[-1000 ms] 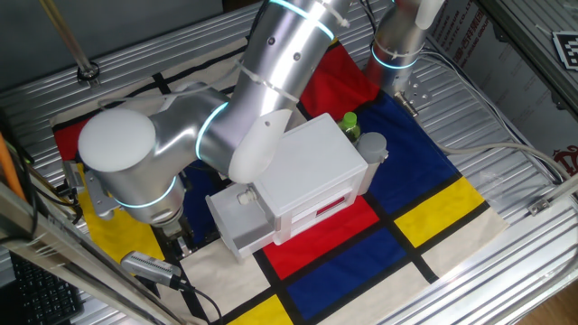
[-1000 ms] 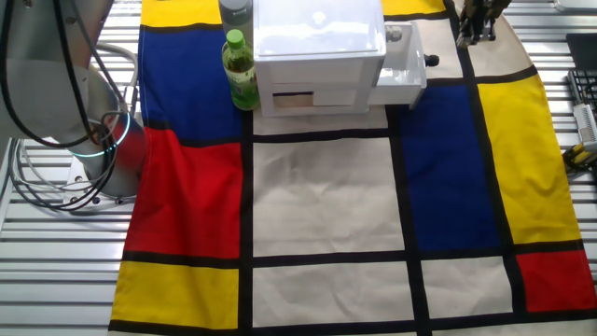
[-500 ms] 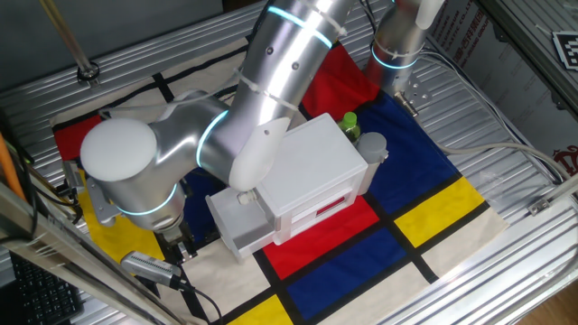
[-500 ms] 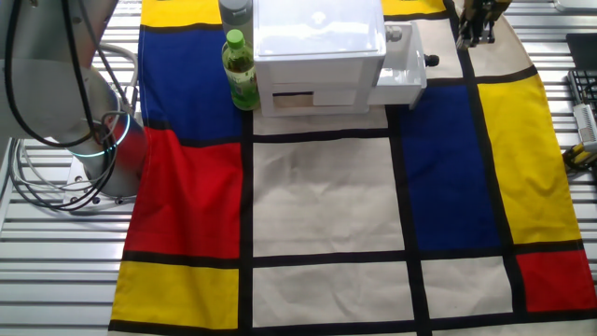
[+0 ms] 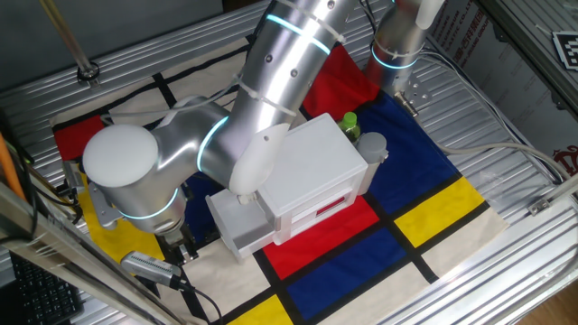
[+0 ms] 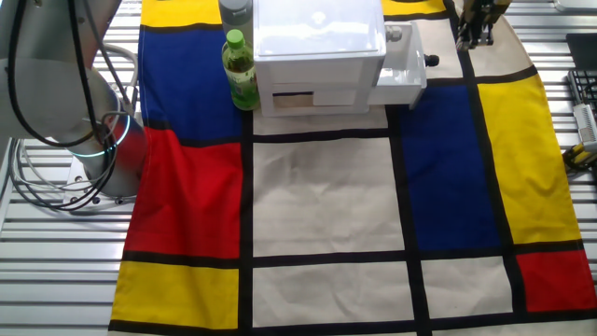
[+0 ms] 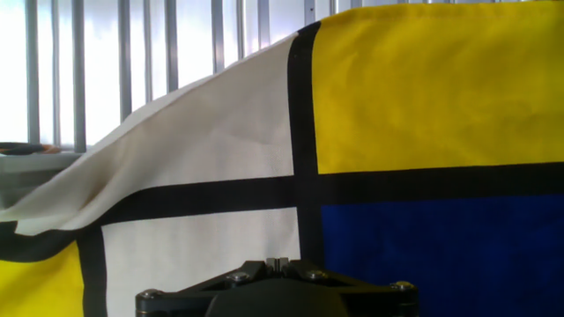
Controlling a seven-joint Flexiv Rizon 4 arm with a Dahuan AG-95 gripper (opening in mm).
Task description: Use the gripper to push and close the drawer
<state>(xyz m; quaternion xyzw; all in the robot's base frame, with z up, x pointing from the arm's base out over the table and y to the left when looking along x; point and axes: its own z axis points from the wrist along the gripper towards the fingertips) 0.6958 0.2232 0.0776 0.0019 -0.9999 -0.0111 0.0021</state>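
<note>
The drawer (image 6: 403, 63) is sticking out, waiting for a push.

It is poking out of the right side of the white cabinet (image 6: 320, 56) in the other fixed view, knob pointing right. The gripper (image 6: 476, 23) is hanging just past the knob, low over the counter (image 6: 317, 196); the fingers are closed, and they are holding nothing. A green bottle (image 6: 240, 67) is standing on the cabinet's left, out of the way, so the push path looks open.
</note>
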